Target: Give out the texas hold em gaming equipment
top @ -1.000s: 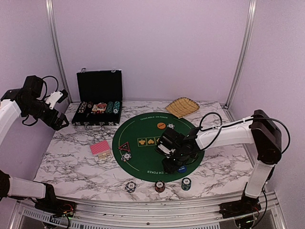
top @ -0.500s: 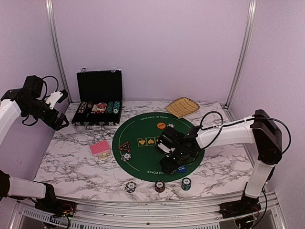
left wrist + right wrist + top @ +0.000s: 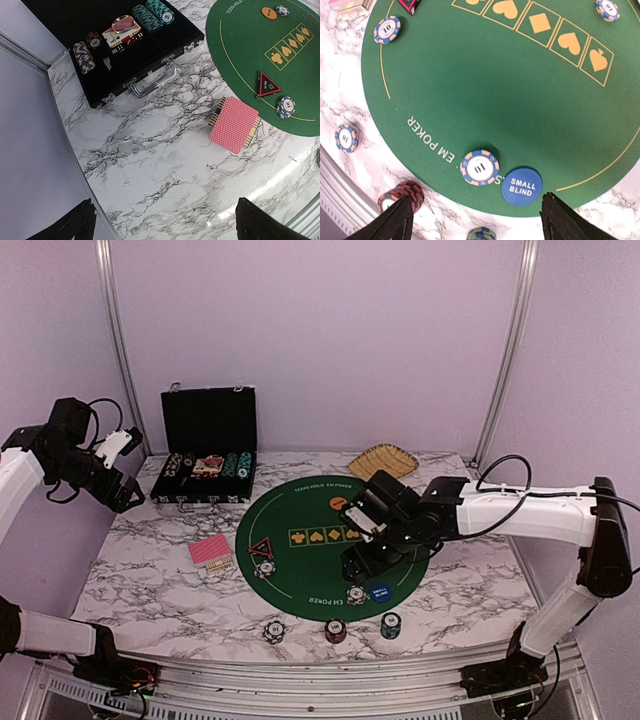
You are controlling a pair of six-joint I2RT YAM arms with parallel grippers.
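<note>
The right end effector (image 3: pixel 362 562) hung over the near part of the green mat (image 3: pixel 470 100), its fingers spread wide with nothing between them. Just below it, at the mat's near edge, a blue-striped chip (image 3: pixel 480 167) and the blue small-blind button (image 3: pixel 521 186) lay side by side, both free of the fingers. The left end effector (image 3: pixel 123 497), also wide and empty, was raised at the far left, well apart from the pink-backed cards (image 3: pixel 234 124) on the counter (image 3: pixel 165 170) beside the mat.
</note>
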